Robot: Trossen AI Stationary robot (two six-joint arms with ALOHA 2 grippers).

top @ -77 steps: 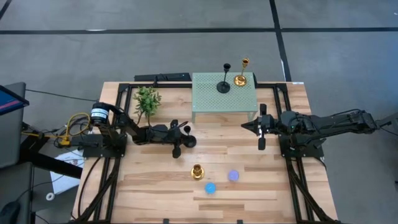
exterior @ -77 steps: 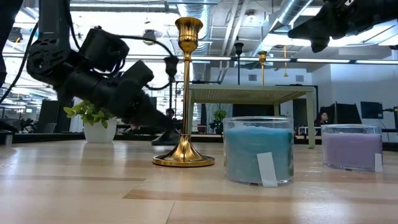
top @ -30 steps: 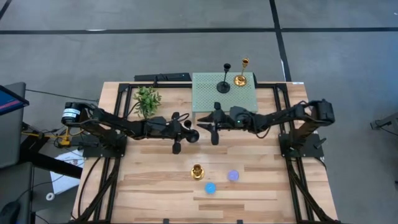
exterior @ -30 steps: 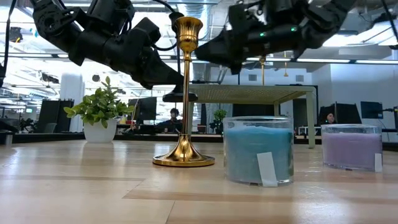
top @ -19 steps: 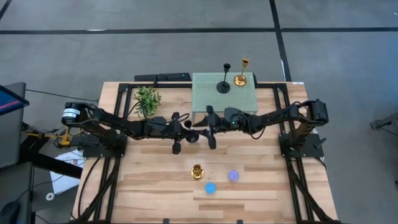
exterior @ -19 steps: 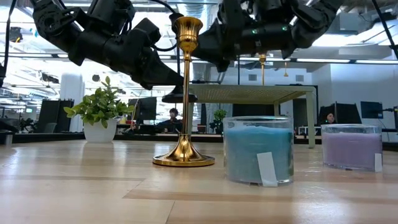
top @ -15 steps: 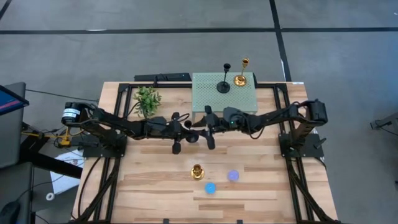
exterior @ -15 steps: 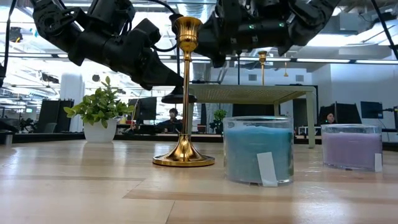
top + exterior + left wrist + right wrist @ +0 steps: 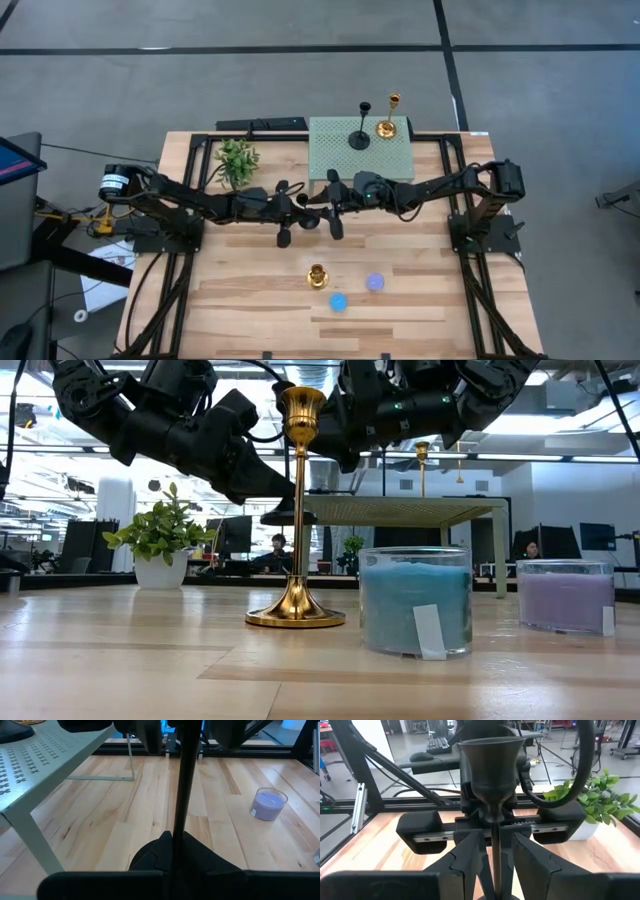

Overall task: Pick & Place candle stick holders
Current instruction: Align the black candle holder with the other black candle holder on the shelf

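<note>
Black holder in transit: I have it held above the tabletop, between the two arms, just in front of the green stand; its stem runs between my left fingers.
Left gripper: fingers narrow, clamped on the stem near the base.
Right gripper: fingers part open, straddling the cup end, not yet closed.
Other holders: one black and one gold stand on the green stand; one gold stands on the tabletop near the blue candle and purple candle.
Risk: if my left lets go before my right grips, the holder drops; an off-centre closing could knock the stem askew.
Risk two: the swing up could clip the stand's edge.
Change: my right arm has reached from its side across to the holder, and its fingers have opened further.
</note>
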